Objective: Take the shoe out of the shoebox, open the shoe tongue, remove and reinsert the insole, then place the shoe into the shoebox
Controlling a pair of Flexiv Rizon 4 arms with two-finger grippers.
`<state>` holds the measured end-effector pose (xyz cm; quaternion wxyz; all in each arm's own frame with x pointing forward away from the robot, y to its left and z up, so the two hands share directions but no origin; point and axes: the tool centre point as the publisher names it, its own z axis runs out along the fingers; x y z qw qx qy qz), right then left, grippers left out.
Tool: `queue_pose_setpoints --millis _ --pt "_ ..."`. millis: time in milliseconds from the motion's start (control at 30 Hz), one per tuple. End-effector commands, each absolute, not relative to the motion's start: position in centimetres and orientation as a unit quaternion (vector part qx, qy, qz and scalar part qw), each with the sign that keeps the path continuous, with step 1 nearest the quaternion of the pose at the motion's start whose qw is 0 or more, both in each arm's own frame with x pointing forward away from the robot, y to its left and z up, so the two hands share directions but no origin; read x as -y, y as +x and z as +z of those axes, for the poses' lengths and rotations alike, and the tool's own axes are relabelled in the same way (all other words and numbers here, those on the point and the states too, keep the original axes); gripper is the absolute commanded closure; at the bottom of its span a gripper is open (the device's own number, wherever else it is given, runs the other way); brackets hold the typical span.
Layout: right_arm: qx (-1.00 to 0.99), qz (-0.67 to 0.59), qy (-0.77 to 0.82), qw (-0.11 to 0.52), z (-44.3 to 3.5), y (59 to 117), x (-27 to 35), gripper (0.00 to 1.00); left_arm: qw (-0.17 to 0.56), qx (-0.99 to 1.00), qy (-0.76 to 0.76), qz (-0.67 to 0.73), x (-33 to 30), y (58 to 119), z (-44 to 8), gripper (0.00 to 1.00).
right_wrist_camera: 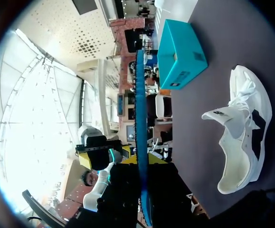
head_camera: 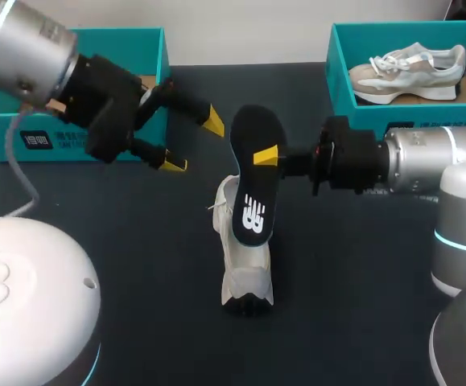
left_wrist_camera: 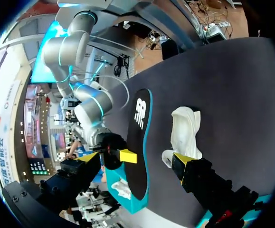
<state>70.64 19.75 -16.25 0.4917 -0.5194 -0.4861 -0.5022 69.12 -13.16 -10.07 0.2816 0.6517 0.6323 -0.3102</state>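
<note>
The insole looks matt black foam, perhaps; the shoe, white cloth.

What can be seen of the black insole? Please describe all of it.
The insole is thin and flat, foam-like, black on its face with a white logo and a light blue edge. It is out of the white shoe, held upright in the air, apart from it. Only the right gripper touches it, shut on it near its middle.
</note>
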Motion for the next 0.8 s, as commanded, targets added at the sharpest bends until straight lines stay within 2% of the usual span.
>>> queue_pose_setpoints --millis 33,267,800 --pt "0.486 -0.503 -0.520 0.491 -16.45 70.77 -20.09 1.00 0.133 -0.671 0.704 -0.192 13.06 69.48 -9.21 0.00" --pt "0.485 -0.504 -0.519 0.492 -16.61 70.83 -20.25 1.00 0.135 -0.705 0.680 -0.147 13.33 69.70 -8.33 0.00" --pt "0.488 -0.501 -0.519 0.492 -16.51 70.97 -20.06 1.00 0.135 -0.705 0.680 -0.147 13.33 69.70 -8.33 0.00"
